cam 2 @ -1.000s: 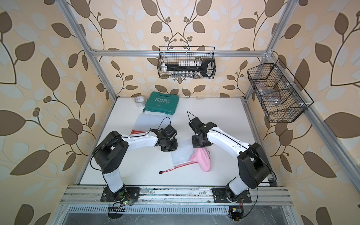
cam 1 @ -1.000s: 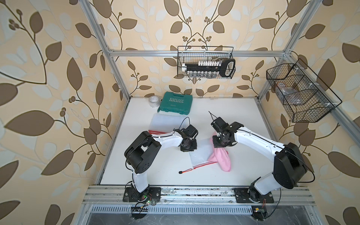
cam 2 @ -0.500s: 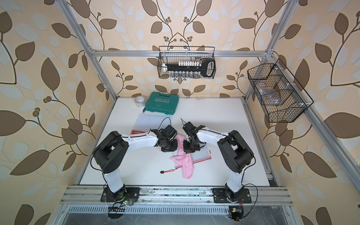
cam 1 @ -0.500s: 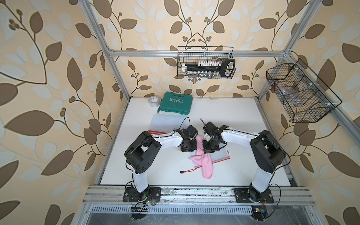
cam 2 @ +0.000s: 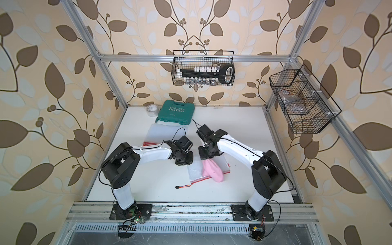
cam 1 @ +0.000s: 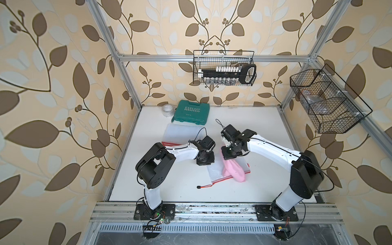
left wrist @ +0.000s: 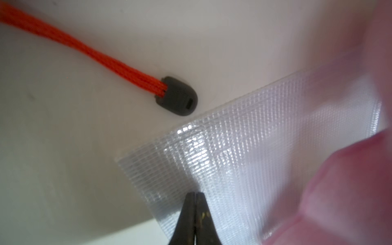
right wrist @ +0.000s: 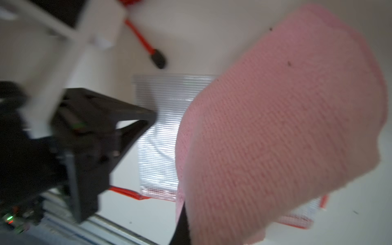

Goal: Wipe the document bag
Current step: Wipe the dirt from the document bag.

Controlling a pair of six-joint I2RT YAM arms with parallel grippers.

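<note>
1. Right gripper [cam 1: 229, 154], clamped tight on the pink cloth [cam 1: 234, 172], is sitting farther right than half a second ago, when it was crowding the left gripper [cam 1: 205, 161]. The cloth is now trailing over the right half of the document bag [cam 1: 214, 172]. The bag is lying flat near the middle of the white table [cam 1: 169, 191], unmoved.
2. In a top view the same shift is showing: the right gripper [cam 2: 206, 154] is standing apart from the left gripper [cam 2: 184, 160], with the cloth [cam 2: 213, 172] draping the bag [cam 2: 196, 171] down to its red near edge.
3. In the left wrist view the left gripper [left wrist: 195, 196] is fully closed on nothing, its tips pressing on the bag's [left wrist: 233, 159] corner. The bag is looking clear, glossy and mesh-woven. The red pull cord [left wrist: 177, 96] is lying just beside it.
4. In the right wrist view the cloth [right wrist: 286, 127] is covering much of the bag [right wrist: 159, 137], whose red edge is peeking out.
</note>
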